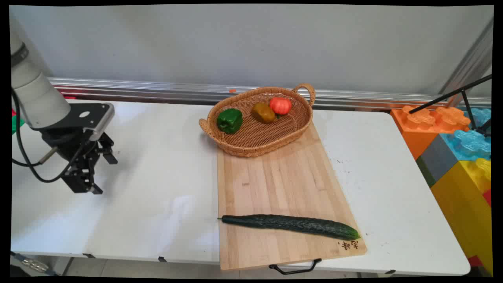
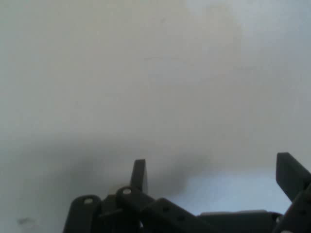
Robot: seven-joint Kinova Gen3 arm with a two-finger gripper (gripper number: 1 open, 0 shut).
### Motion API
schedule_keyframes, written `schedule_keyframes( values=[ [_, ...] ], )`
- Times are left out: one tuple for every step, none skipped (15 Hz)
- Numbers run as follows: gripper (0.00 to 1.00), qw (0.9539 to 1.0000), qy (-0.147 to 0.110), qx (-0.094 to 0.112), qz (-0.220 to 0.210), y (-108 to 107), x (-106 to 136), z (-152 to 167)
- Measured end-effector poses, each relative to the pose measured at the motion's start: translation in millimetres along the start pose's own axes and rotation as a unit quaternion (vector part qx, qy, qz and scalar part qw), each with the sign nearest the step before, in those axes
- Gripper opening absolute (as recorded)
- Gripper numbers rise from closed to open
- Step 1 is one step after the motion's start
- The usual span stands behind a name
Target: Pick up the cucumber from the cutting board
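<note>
My black gripper (image 1: 104, 175) hangs low over the bare left part of the white table (image 1: 157, 177), open and holding nothing. In the hand view its two fingers (image 2: 140, 175) stand wide apart over plain white tabletop (image 2: 155, 87). Well to the right, a long dark green cucumber (image 1: 290, 226) lies across the near end of a wooden cutting board (image 1: 275, 181). A wicker basket (image 1: 302, 122) rests on the board's far end, holding a green pepper (image 1: 230, 120), a brownish-yellow vegetable (image 1: 263, 113) and a small orange-red pumpkin (image 1: 280, 105).
Big coloured building blocks (image 1: 456, 149) stand past the table's right end, with a black tripod leg (image 1: 452, 94) above them. A metal rail (image 1: 157, 88) runs along the wall behind the table. The board's black handle (image 1: 294, 269) overhangs the near edge.
</note>
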Motion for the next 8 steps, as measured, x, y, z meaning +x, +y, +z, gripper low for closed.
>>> schedule_keyframes(
  values=[
    [1.0, 0.9999, 0.004, -0.01, -0.002, 1.4, 6.1, 1.7],
    [1.0, 0.9998, 0.008, -0.018, -0.004, 2.5, 12.8, 2.4],
    [1.0, 0.9996, 0.012, -0.027, -0.004, 3.7, 21.3, 2.4],
    [1.0, 0.9994, 0.015, -0.032, -0.003, 4.4, 27.7, 2.3],
    [1.0, 0.9988, 0.025, -0.043, -0.001, 5.5, 40.0, 1.7],
    [1.0, 0.998, 0.036, -0.052, 0.003, 6.4, 54.1, 0.2],
    [1.0, 0.9971, 0.045, -0.061, 0.009, 7.2, 67.1, -1.7],
    [1.0, 0.9961, 0.054, -0.068, 0.015, 7.8, 83.5, -3.9]
  ],
)
